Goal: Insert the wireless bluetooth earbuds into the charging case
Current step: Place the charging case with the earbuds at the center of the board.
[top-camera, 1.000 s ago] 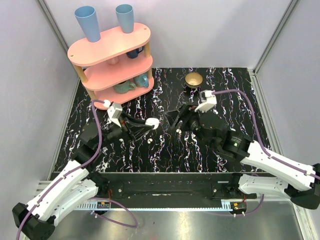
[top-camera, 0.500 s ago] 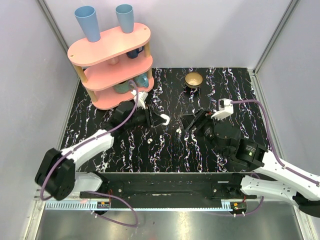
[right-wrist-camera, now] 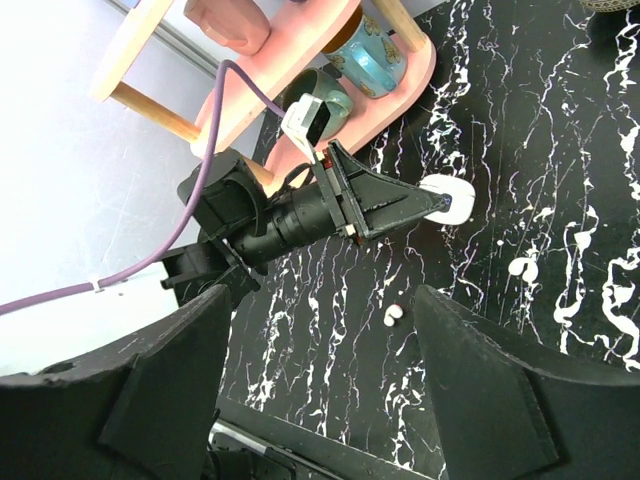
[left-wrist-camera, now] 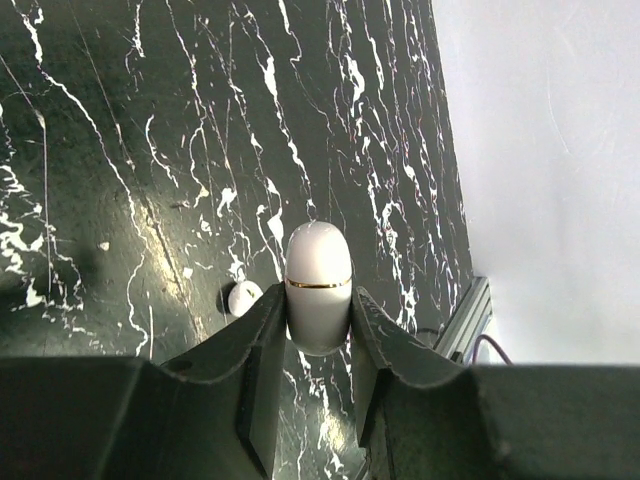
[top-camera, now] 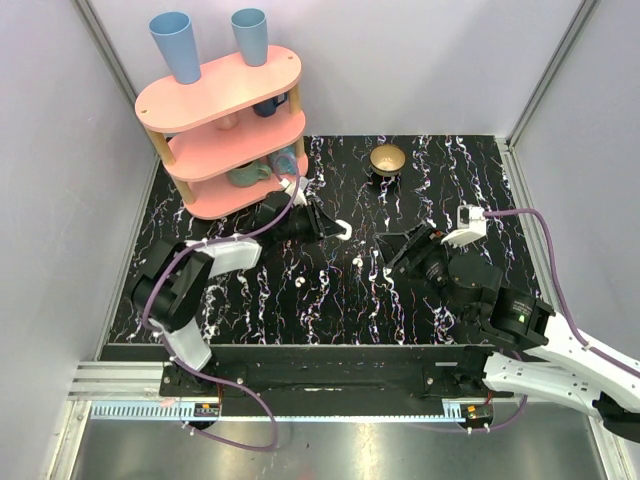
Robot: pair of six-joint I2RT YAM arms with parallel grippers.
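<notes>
Currently the left end effector [left-wrist-camera: 318,303] is clamped on the lower part of the charging case [left-wrist-camera: 318,262]. Its 2 fingers press against the case's sides, and the rounded end with its thin gold band sticks out past the fingertips. The top view puts the case over the black marbled counter [top-camera: 470,170], near the middle and just off the foot of the pink shelf [top-camera: 215,95].

1 earbud [top-camera: 357,262] lies on the counter close to the case; the left wrist view shows it just beside a fingertip. The other earbud [top-camera: 302,283] lies further toward the near edge, apart from the first.

The right end effector [top-camera: 392,254] faces the case from the right with its fingers spread wide and nothing between them. A gold bowl [top-camera: 387,159] stands at the back of the counter.
</notes>
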